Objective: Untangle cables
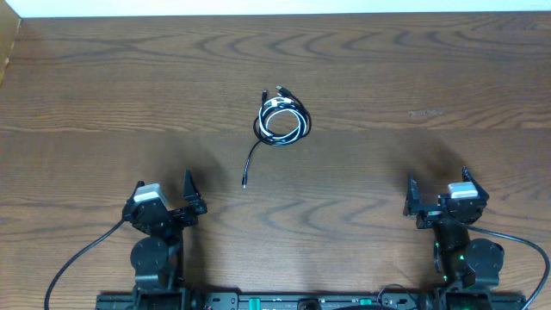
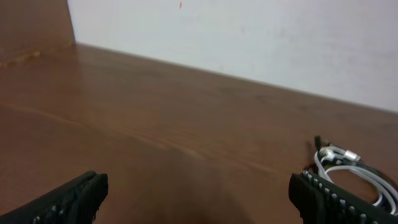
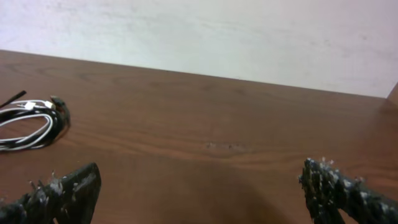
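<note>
A small tangle of thin black and white cables (image 1: 281,120) lies coiled near the middle of the wooden table, with one black tail ending in a plug (image 1: 244,182) trailing toward the front left. The coil shows at the right edge of the left wrist view (image 2: 348,167) and at the left edge of the right wrist view (image 3: 31,121). My left gripper (image 1: 165,200) is open and empty at the front left, well short of the cables. My right gripper (image 1: 437,191) is open and empty at the front right, far from them.
The wooden table (image 1: 430,77) ends at a white wall at the back. A wooden side panel (image 1: 7,43) stands at the far left corner. Thick black arm cords run off the front edge beside both arm bases.
</note>
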Tool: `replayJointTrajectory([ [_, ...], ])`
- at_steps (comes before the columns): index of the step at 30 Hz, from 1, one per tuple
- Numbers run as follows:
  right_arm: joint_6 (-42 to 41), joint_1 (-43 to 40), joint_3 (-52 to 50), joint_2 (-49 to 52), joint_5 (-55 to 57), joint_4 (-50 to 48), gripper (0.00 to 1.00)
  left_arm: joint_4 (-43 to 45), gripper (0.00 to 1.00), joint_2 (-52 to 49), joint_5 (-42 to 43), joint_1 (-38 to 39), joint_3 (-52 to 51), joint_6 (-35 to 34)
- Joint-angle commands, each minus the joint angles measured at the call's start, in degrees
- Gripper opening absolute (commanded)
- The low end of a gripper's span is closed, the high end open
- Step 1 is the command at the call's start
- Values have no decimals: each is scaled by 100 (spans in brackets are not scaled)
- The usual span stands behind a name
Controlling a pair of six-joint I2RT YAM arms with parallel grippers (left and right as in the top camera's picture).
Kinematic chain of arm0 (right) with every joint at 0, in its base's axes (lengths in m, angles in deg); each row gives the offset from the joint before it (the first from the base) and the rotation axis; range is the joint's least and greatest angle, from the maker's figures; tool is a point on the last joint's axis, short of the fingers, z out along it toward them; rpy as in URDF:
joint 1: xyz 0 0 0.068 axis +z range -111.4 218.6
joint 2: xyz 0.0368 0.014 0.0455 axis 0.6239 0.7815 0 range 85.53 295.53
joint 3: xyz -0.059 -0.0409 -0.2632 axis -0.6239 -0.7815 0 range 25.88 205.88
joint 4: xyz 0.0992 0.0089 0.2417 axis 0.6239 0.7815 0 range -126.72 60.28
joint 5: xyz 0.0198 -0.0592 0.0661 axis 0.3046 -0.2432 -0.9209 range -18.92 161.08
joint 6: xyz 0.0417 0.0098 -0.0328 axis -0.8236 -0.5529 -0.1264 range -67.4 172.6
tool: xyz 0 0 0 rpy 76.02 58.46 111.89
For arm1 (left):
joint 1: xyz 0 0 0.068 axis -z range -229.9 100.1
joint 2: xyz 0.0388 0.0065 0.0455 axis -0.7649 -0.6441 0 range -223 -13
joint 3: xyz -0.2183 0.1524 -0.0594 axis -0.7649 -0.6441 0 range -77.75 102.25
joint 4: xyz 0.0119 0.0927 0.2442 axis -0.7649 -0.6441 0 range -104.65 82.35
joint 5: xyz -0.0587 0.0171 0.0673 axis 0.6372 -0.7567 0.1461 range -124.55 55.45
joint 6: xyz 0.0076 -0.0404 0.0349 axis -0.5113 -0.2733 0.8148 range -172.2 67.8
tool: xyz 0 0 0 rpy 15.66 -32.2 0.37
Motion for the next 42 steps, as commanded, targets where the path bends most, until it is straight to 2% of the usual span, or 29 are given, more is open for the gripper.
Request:
replayJointTrajectory([
  [1,28,-22,376,17,-131,138,99,-151,98,-468,-129,-17,516,-46],
  [8,31,-22,1019,442,-216,699,99,-487,98,-1652,-63,-17,1637,-42],
  [14,31,-22,1773,1276,-553,988,99,-1091,98,-2704,-39,-17,2747,-39],
  [21,31,-22,3077,2769,-964,1668,99,-2100,98,-4065,697,-17,4138,129],
  [26,31,-22,4500,4253,-1335,2535,99,-3436,98,-5816,1480,48,5770,129],
  [29,31,-22,5285,5056,-1547,3069,99,-4019,98,-6712,1685,315,6618,140],
  [34,33,-22,6555,6308,-1930,4063,99,-4719,98,-8157,1679,1174,7943,407],
  [38,31,-22,7191,7001,-2079,4446,99,-4581,98,-9012,1875,1834,8397,402],
  [42,-57,-22,7230,7307,-2192,4435,99,-4391,98,-9554,2382,2260,8395,404],
])
